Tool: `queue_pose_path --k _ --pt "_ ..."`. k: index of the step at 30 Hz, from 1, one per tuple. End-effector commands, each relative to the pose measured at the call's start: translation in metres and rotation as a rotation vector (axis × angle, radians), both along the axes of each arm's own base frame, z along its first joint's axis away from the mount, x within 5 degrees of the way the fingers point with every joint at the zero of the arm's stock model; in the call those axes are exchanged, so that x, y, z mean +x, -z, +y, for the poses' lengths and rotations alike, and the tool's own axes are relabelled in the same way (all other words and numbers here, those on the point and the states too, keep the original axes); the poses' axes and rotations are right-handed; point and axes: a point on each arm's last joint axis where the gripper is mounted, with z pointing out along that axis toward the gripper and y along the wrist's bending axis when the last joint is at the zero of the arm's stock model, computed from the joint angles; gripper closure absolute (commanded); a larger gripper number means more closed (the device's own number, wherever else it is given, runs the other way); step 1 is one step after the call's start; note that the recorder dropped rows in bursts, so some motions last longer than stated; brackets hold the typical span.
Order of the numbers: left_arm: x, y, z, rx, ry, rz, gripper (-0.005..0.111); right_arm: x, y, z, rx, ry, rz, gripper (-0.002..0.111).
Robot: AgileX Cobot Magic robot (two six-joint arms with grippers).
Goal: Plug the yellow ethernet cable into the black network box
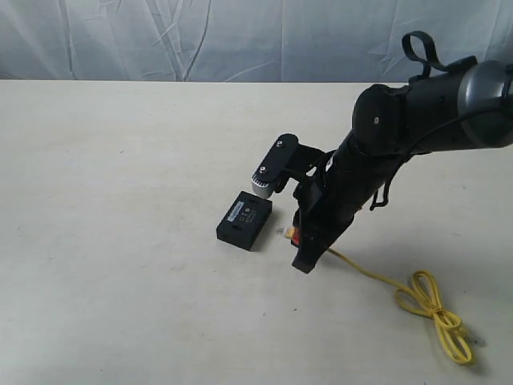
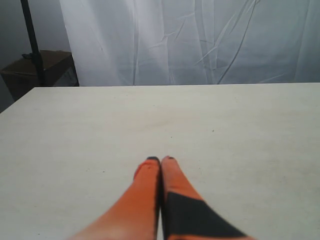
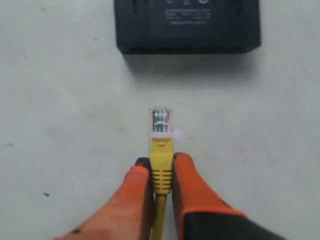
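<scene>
The black network box (image 1: 244, 219) lies flat on the table near the middle, its label strip on top; its top face fills the top of the right wrist view. My right gripper (image 3: 161, 161) is shut on the yellow ethernet cable (image 3: 161, 172) at its ribbed boot. The clear plug (image 3: 160, 121) sticks out toward the box, a short gap away. In the exterior view the right gripper (image 1: 293, 233) sits just right of the box, and the cable (image 1: 429, 305) trails to a tied loop. My left gripper (image 2: 160, 159) is shut on nothing over bare table.
A white curtain (image 1: 200, 40) hangs behind the table's far edge. In the left wrist view a dark stand (image 2: 30, 35) and a brown box (image 2: 35, 70) sit beyond the table corner. The right arm (image 1: 401, 136) reaches in from the upper right.
</scene>
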Motion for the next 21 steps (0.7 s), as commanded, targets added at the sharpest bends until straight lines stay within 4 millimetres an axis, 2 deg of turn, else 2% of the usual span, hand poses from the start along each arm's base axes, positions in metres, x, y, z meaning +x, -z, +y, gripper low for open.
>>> queue_pose_path --k 1,5,8,13,16,18,21 --pt "0.000 0.001 -0.001 -0.001 0.010 0.000 0.107 0.000 0.001 0.004 0.045 -0.007 0.029 0.109" --pt "0.000 -0.004 -0.001 -0.009 0.013 -0.064 0.107 0.000 0.006 0.004 0.036 -0.008 0.045 0.109" --pt "0.001 -0.015 -0.001 -0.073 0.015 -0.182 0.107 0.000 0.010 0.004 0.030 -0.007 0.054 0.109" --pt "0.000 -0.022 -0.001 -0.156 0.012 -0.257 0.107 0.003 0.018 0.004 0.024 0.002 0.047 0.109" --pt "-0.001 -0.029 0.002 -0.367 -0.009 -0.337 0.107 0.004 0.017 0.006 0.040 0.021 0.038 0.109" --pt "-0.001 -0.030 0.002 -0.383 -0.010 -0.338 0.107 0.005 0.017 0.006 0.041 0.023 0.034 0.109" --pt "0.003 -0.053 -0.001 -0.374 0.007 -0.276 0.107 0.006 0.017 0.006 0.040 0.022 0.025 0.109"
